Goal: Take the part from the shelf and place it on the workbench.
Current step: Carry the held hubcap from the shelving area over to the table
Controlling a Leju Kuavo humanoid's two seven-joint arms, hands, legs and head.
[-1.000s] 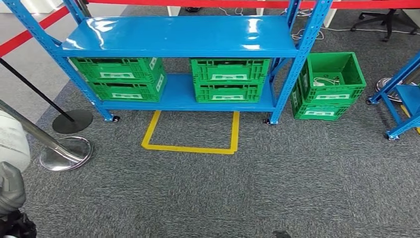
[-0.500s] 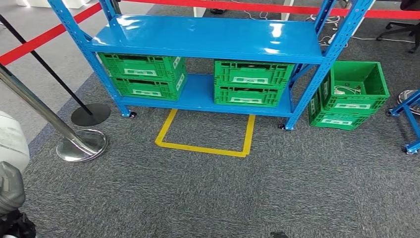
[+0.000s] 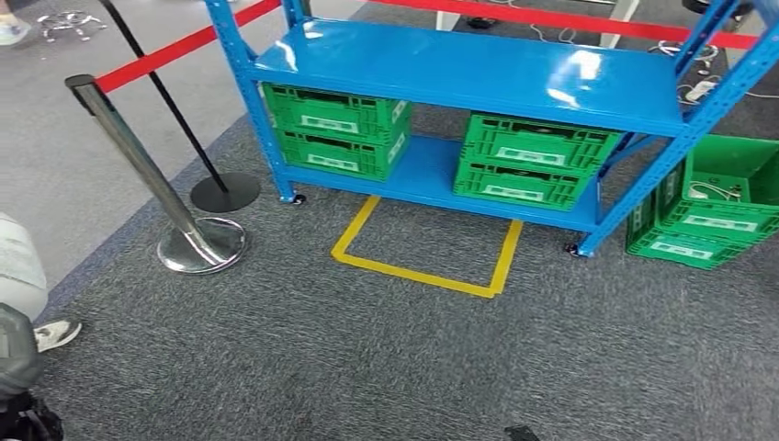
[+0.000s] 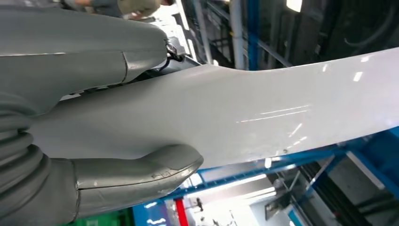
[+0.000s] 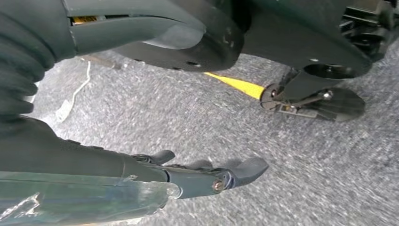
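Note:
My left hand [image 4: 89, 61] grips a large smooth white part [image 4: 244, 113], with the thick grey thumb [image 4: 141, 174] on one side and the rest of the hand on the other. In the head view the white part [image 3: 18, 266] and the grey wrist [image 3: 16, 354] sit at the far left edge. My right hand [image 5: 117, 162] hangs over the grey carpet; its dark fingers [image 5: 235, 172] are stretched out and hold nothing. The blue shelf [image 3: 478, 69] stands ahead with green crates [image 3: 335, 129] on its lower level.
A yellow taped square [image 3: 423, 273] marks the carpet before the shelf. A chrome stanchion [image 3: 197, 243], a black post base [image 3: 225, 193] and a red barrier belt [image 3: 174, 50] stand left. Another green crate [image 3: 716, 207] sits on the floor right. A shoe [image 3: 57, 333] is near my left side.
The camera has turned left: the shelf, crates and taped square have slid right in the picture, and the stanchion and red belt have come further in. Both hands keep their poses.

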